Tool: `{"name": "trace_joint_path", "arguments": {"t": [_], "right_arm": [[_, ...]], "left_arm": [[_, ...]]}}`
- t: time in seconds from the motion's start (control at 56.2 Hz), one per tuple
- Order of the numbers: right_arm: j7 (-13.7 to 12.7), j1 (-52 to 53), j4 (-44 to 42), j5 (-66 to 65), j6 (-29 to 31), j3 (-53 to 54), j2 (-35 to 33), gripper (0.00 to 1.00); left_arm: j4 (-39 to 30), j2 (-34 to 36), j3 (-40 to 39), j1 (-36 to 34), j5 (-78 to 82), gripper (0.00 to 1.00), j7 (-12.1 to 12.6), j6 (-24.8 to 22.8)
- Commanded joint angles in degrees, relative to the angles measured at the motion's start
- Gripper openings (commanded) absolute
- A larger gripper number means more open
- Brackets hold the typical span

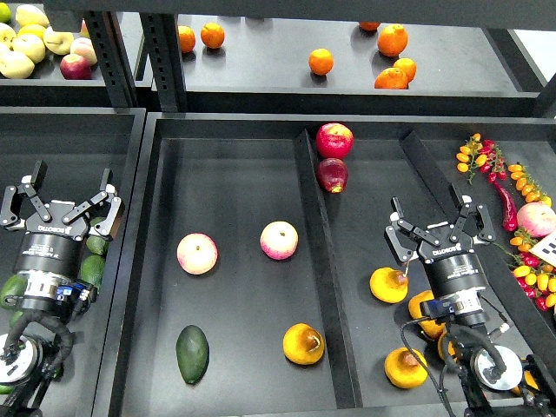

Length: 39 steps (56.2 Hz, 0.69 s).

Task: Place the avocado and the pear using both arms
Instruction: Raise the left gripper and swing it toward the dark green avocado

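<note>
A dark green avocado [192, 354] lies in the left compartment of the black centre tray [234, 152], near its front. An orange-yellow pear [303, 344] with a brown patch lies to its right, next to the divider [323, 278]. My left gripper [65, 198] is open and empty over the left bin, well left of the avocado. My right gripper [434, 219] is open and empty over the right compartment, above several more pears [388, 284]. More avocados [94, 269] lie in the left bin, partly hidden by my left arm.
Two pink-yellow peaches [197, 253] [279, 240] lie in the left compartment behind the avocado and pear. Two dark red fruits [334, 139] sit at the back by the divider. Peppers and small tomatoes [504, 187] lie far right. A shelf behind holds oranges [321, 61] and apples [35, 43].
</note>
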Motion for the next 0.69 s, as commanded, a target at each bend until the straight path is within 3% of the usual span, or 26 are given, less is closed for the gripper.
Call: {"name": "trace_joint_path", "arguments": {"t": [0.0, 0.089, 0.178, 0.249, 0.374, 0.392, 0.605, 0.676], "right_arm": [[0.0, 0.1, 0.1, 0.2, 0.0, 0.1, 0.0, 1.0], [0.0, 0.1, 0.1, 0.2, 0.0, 0.2, 0.0, 1.0], [-0.1, 0.1, 0.1, 0.2, 0.0, 0.2, 0.0, 1.0], [-0.1, 0.2, 0.0, 0.2, -0.3, 0.2, 0.0, 1.0], [-0.3, 0.3, -0.2, 0.2, -0.8, 0.2, 0.0, 1.0], [-0.4, 0.7, -0.4, 0.2, -1.1, 0.2, 0.0, 1.0], [-0.4, 2.5, -0.5, 0.1, -5.3, 0.3, 0.0, 1.0], [-0.5, 3.3, -0.7, 0.1, -5.8, 1.2, 0.0, 1.0]], "left_arm": [[0.1, 0.0, -0.4, 0.1, 0.0, 1.0, 0.3, 0.0], [0.1, 0.0, -0.5, -0.2, 0.0, 1.0, 1.7, 0.0], [-0.1, 0.0, -0.5, -0.5, -0.1, 1.0, 6.7, 0.0], [-0.1, 0.0, -0.7, -1.5, -0.1, 1.0, 12.4, 0.0], [0.1, 0.0, 0.0, -3.4, -0.2, 1.0, 17.5, 0.0], [0.1, 0.1, 0.7, -4.4, -0.5, 1.0, 19.3, 0.0], [0.1, 11.1, 5.8, -8.9, -2.7, 0.99, 29.3, 0.0], [0.1, 15.7, 8.9, -11.1, -3.6, 0.99, 29.3, 0.0]]}}
